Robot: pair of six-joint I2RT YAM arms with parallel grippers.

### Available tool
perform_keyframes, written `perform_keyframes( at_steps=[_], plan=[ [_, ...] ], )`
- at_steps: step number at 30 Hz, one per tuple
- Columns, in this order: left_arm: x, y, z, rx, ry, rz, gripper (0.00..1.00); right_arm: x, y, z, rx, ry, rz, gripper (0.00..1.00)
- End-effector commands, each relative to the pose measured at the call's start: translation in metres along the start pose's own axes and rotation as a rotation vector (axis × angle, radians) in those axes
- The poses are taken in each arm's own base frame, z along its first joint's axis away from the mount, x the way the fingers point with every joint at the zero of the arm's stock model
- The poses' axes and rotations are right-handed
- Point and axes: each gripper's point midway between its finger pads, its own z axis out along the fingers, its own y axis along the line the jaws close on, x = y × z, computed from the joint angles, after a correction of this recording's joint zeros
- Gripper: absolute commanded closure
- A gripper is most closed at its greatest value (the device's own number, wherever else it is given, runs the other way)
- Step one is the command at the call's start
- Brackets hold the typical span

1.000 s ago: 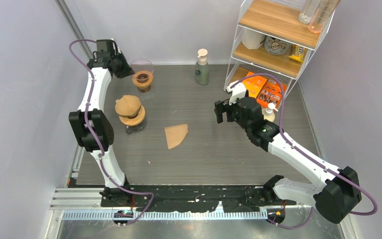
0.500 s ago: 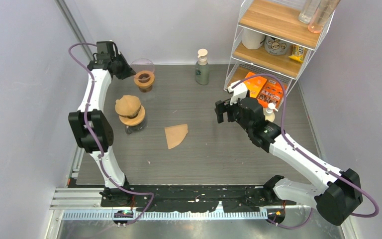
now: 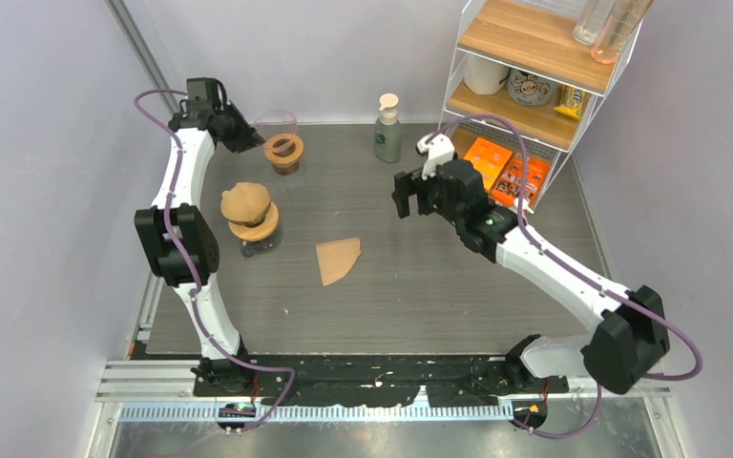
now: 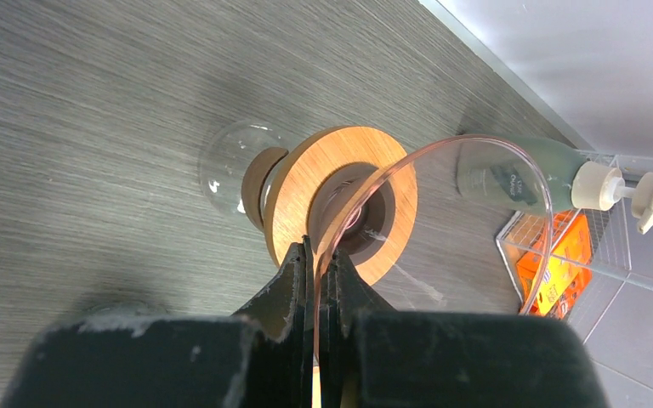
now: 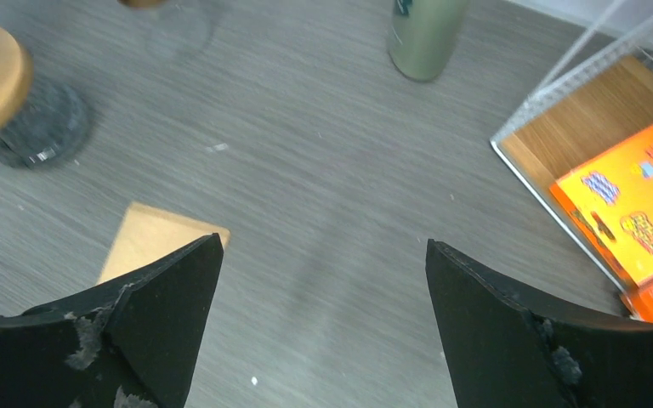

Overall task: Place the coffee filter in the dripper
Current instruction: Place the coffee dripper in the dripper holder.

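Note:
The dripper (image 3: pixel 284 148), a clear glass cone with a wooden collar, is at the back left, tipped so its collar faces up in the top view. My left gripper (image 3: pixel 248 136) is shut on its thin clear rim; in the left wrist view the gripper (image 4: pixel 316 259) pinches the rim edge, with the dripper's wooden ring (image 4: pixel 306 183) just ahead. The coffee filter (image 3: pixel 337 260), a flat brown paper wedge, lies on the table's middle, touched by nothing. My right gripper (image 3: pixel 403 196) hovers open to the filter's back right; the right wrist view shows the filter (image 5: pixel 157 238) beside its left finger.
A glass carafe with a wooden collar and brown domed top (image 3: pixel 248 210) stands left of the filter. A pump bottle (image 3: pixel 387 129) stands at the back. A wire shelf rack (image 3: pixel 534 86) with orange boxes (image 5: pixel 629 212) fills the back right corner.
The left gripper has tipped the dripper and shifted it slightly right. The right arm has swung toward the back left, its gripper still open.

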Motion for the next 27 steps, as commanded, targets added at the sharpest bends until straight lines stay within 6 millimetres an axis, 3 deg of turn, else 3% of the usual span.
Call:
perform_keyframes(
  at_steps=[1, 2, 3, 4, 5, 6, 8, 13, 14, 15, 16, 17, 18, 19, 22, 23, 27],
  plan=[
    [0.024, 0.041, 0.010, -0.163, 0.079, -0.015, 1.00, -0.058, 0.025, 0.015, -0.066, -0.079, 0.072, 0.03],
    [0.025, 0.043, 0.010, -0.170, 0.081, -0.009, 1.00, -0.057, 0.029, 0.024, -0.060, -0.070, 0.078, 0.03],
    [0.026, 0.044, 0.011, -0.171, 0.084, -0.001, 1.00, -0.073, 0.033, 0.027, -0.067, -0.102, 0.100, 0.03],
    [0.027, 0.043, 0.011, -0.164, 0.088, 0.007, 1.00, -0.074, 0.041, 0.041, -0.081, -0.111, 0.112, 0.03],
    [0.028, 0.042, 0.011, -0.156, 0.095, 0.014, 1.00, -0.096, 0.050, 0.044, -0.102, -0.153, 0.140, 0.02],
    [0.029, 0.039, 0.010, -0.149, 0.095, 0.025, 1.00, -0.089, 0.056, 0.060, -0.112, -0.125, 0.146, 0.02],
    [0.029, 0.035, 0.008, -0.150, 0.086, 0.050, 1.00, -0.104, 0.072, 0.080, -0.128, -0.132, 0.169, 0.01],
    [0.027, 0.033, 0.006, -0.154, 0.071, 0.065, 1.00, -0.151, 0.108, 0.124, -0.152, -0.207, 0.231, 0.00],
    [0.028, 0.034, 0.007, -0.158, 0.073, 0.067, 1.00, -0.170, 0.114, 0.124, -0.165, -0.245, 0.261, 0.00],
    [0.029, 0.034, 0.007, -0.158, 0.076, 0.070, 1.00, -0.164, 0.119, 0.138, -0.162, -0.243, 0.271, 0.01],
    [0.030, 0.034, 0.008, -0.158, 0.079, 0.072, 1.00, -0.175, 0.123, 0.140, -0.166, -0.271, 0.300, 0.03],
    [0.030, 0.035, 0.008, -0.156, 0.079, 0.074, 1.00, -0.172, 0.126, 0.153, -0.157, -0.287, 0.314, 0.04],
    [0.030, 0.034, 0.008, -0.154, 0.081, 0.078, 1.00, -0.184, 0.128, 0.155, -0.161, -0.319, 0.343, 0.04],
    [0.030, 0.035, 0.008, -0.153, 0.081, 0.080, 1.00, -0.179, 0.130, 0.168, -0.158, -0.325, 0.358, 0.05],
    [0.030, 0.034, 0.009, -0.148, 0.078, 0.096, 1.00, -0.197, 0.139, 0.183, -0.187, -0.404, 0.410, 0.08],
    [0.030, 0.034, 0.008, -0.150, 0.078, 0.102, 1.00, -0.190, 0.140, 0.196, -0.176, -0.403, 0.419, 0.09],
    [0.029, 0.034, 0.006, -0.163, 0.068, 0.125, 1.00, -0.192, 0.147, 0.227, -0.168, -0.419, 0.448, 0.15]
  ],
)
